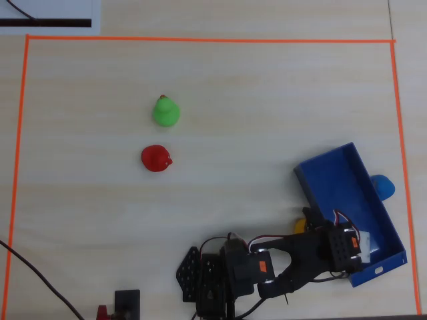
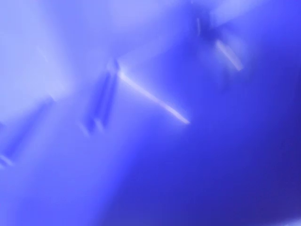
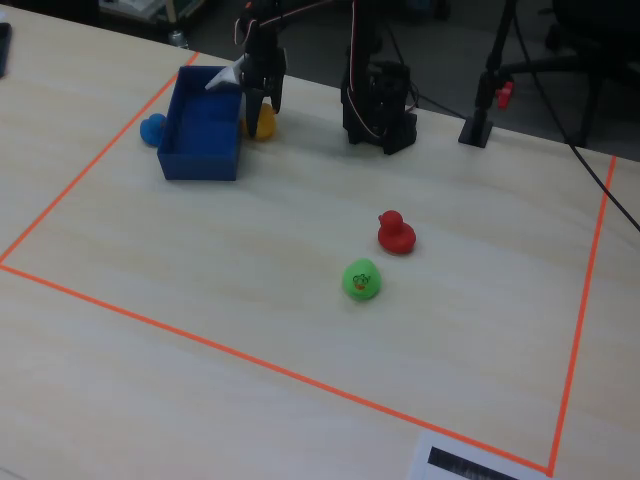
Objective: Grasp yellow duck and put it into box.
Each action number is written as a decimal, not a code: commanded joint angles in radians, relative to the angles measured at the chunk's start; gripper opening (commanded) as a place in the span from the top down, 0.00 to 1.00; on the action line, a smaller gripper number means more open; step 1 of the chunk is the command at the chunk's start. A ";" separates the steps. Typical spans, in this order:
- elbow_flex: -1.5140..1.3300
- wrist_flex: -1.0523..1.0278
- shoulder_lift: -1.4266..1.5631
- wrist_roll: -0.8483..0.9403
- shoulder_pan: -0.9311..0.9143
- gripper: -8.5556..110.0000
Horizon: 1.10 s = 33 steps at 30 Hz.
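Observation:
The yellow duck (image 3: 263,124) stands on the table just outside the long wall of the blue box (image 3: 200,160). In the overhead view only a sliver of the duck (image 1: 299,225) shows past the arm, left of the box (image 1: 333,177). My gripper (image 3: 262,104) hangs straight down right at the duck, beside the box's near end. In the overhead view one black gripper finger shows past the arm, between the duck and the box. The wrist view is filled with blurred blue box plastic (image 2: 150,141), and no fingers or duck show there. The jaws are partly open.
A green duck (image 1: 165,112) and a red duck (image 1: 157,159) stand mid-table, far from the arm. A blue duck (image 1: 383,186) sits against the box's outer wall. Orange tape (image 1: 200,40) frames the work area. The arm's base (image 1: 213,277) is at the front edge.

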<state>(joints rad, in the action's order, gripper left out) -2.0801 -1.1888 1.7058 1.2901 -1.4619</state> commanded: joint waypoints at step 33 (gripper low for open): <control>0.143 -0.086 -0.127 0.115 0.026 0.93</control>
<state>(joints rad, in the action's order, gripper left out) -1.9742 -1.2609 1.5662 1.3837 -1.4220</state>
